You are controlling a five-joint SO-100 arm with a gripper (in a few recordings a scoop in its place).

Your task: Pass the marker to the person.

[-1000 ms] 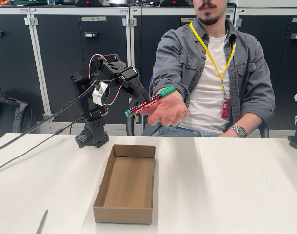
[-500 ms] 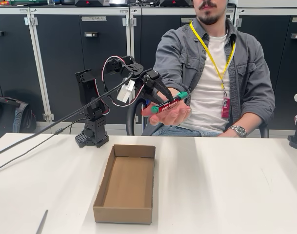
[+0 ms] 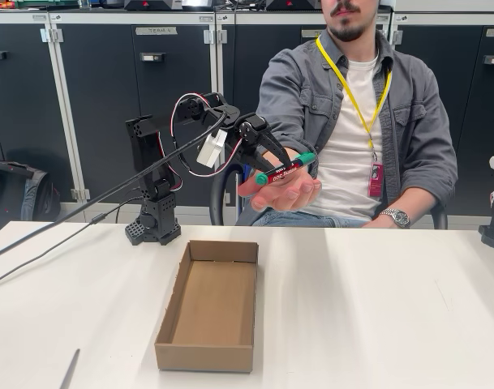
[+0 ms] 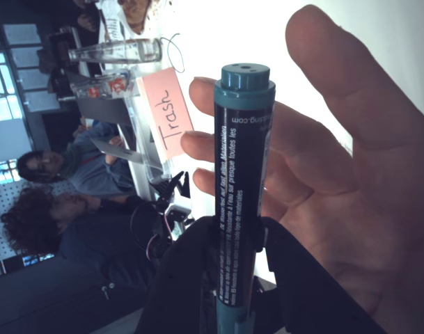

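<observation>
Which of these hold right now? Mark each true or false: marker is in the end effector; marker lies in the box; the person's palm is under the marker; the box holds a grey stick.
1. The end effector grips the marker. True.
2. The marker lies in the cardboard box. False: it is held in the air above the person's hand.
3. The open palm sits under the marker. True.
4. A grey stick lies in the box. False: the box looks empty; the grey stick is on the table.

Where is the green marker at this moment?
In the fixed view, the marker sits at picture centre, gripped by the pincer just above the person's open hand, behind the cardboard box.
</observation>
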